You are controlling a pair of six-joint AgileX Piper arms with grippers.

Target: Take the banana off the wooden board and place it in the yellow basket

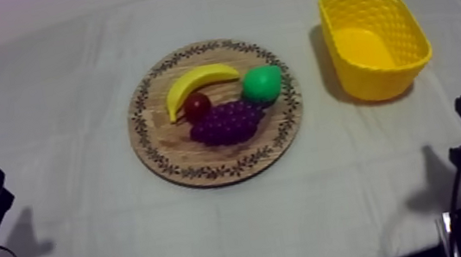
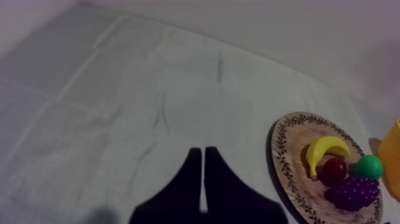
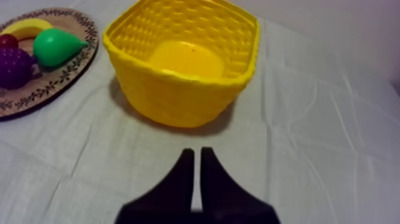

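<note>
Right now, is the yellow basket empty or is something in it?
Empty: the yellow basket stands upright with its bare floor showing, and the banana lies on the wooden board.

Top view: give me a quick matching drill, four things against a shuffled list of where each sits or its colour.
1 banana
2 pear
3 bunch of grapes
4 yellow basket

a purple
b off the wooden board, empty
c green, on the board's side nearest the basket
d curved beside the small red fruit

Pairs: 1-d, 2-c, 3-a, 4-b.
</note>
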